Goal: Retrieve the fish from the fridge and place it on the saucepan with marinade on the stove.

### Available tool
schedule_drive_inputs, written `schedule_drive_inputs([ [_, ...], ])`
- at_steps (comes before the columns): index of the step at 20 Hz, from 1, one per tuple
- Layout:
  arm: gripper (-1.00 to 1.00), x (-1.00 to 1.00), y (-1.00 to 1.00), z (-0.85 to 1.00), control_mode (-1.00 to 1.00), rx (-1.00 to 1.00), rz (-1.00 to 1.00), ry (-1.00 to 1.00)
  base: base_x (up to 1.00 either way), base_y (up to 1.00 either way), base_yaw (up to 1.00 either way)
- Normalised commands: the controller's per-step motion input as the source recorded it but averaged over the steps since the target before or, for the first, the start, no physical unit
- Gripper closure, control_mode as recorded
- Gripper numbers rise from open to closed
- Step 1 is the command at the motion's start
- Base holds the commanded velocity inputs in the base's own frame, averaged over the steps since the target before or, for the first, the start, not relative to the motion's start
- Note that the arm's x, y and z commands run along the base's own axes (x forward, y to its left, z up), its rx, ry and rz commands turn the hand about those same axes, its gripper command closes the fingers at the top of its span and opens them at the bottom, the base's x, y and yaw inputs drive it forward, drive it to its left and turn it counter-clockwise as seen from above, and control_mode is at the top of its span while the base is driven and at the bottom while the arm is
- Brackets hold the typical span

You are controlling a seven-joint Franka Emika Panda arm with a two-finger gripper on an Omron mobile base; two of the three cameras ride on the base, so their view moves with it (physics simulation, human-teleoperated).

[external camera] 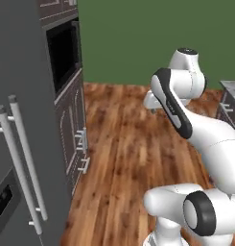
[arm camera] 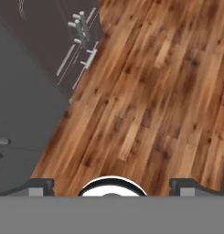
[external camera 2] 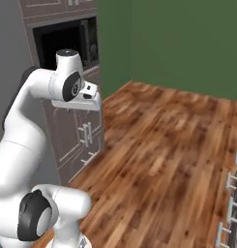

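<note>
The tall grey fridge (external camera: 23, 72) stands at the left with both doors closed. Its two long bar handles (external camera: 23, 163) and the dark dispenser panel (external camera: 1, 202) face me. The arm is folded up over the wood floor, a good way to the right of the fridge. My gripper (arm camera: 112, 186) points down at the floor. Its fingertips (arm camera: 40, 185) sit far apart with nothing between them, so it is open. A grey corner of the fridge (arm camera: 22, 114) lies at the left of the hand view. The fish, the saucepan with marinade and the stove are out of view.
Brown cabinets (external camera: 71, 125) with a dark built-in oven (external camera: 64, 48) adjoin the fridge, their bar handles (external camera: 83, 139) sticking out. A counter corner (external camera: 231, 86) and drawer handles (external camera 2: 231, 203) lie on the right. Open wood floor (external camera 2: 163, 145) runs to a green wall (external camera 2: 187, 43).
</note>
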Motion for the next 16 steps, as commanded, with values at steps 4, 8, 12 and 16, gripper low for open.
schedule_drive_inputs([
  [4,-1.00,0.00,0.00,0.00,1.00,0.00,0.00,0.00,0.16,-0.33,0.68],
  [8,-1.00,0.00,0.00,0.00,1.00,0.00,0.00,0.00,0.00,-0.29,0.72],
  [12,-1.00,0.00,0.00,0.00,1.00,0.00,0.00,0.00,0.10,-0.43,0.61],
  [16,-1.00,0.00,0.00,0.00,1.00,0.00,0.00,0.00,0.14,-0.71,0.39],
])
